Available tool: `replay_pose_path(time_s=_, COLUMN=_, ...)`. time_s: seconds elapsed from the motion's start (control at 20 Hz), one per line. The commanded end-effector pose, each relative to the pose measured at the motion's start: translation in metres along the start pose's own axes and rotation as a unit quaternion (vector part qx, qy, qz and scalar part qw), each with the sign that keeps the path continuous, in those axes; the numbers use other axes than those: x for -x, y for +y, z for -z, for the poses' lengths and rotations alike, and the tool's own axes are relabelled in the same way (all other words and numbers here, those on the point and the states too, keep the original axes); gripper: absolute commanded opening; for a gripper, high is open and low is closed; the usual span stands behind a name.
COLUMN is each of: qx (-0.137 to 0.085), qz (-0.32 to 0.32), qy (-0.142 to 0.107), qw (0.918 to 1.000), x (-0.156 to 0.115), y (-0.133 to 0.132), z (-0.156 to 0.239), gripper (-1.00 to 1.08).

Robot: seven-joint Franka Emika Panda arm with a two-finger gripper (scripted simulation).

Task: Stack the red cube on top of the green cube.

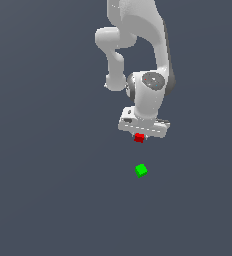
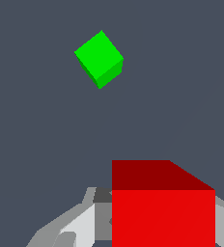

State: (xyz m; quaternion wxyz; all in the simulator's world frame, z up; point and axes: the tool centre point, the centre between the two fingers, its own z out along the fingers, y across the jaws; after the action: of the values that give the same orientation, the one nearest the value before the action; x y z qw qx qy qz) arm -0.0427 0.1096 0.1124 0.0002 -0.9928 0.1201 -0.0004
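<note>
**Carrying red cube toward green cube**

The white end effector [image 1: 139, 135] was pinching the small solid bright red cube [image 1: 139, 138], lifted above the dark grey surface [image 1: 48, 190]. The small bright green cube [image 1: 141, 170] lay apart, not yet under it. Advice: centre over green cube, match its rotation (it looked turned approx. diagonal in wrist view), lower slowly, then release. Fingertips were mostly hidden behind red cube; height above surface was hard to judge.

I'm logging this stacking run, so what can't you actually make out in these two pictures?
- End effector fingers: exterior view, hidden behind the hand body and the red cube.
- Red cube's lower part: wrist view, cut off by the picture's edge.
- Whether the red cube is lifted: neither view settles it.
- Green cube: fully visible.
</note>
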Motion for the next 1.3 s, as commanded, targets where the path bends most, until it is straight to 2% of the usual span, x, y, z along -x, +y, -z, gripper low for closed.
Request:
replay_pose_path(time_s=0.0, qx=0.000, qz=0.000, qy=0.000, qw=1.0000, x=0.000, y=0.000, z=0.006, gripper=-1.00)
replay_pose_path(time_s=0.6, qx=0.000, qz=0.000, qy=0.000, qw=1.0000, x=-0.013, y=-0.004, z=-0.001, gripper=-1.00)
replay_pose_path(time_s=1.25, qx=0.000, qz=0.000, qy=0.000, qw=1.0000, x=-0.072, y=-0.020, z=-0.028, gripper=-1.00)
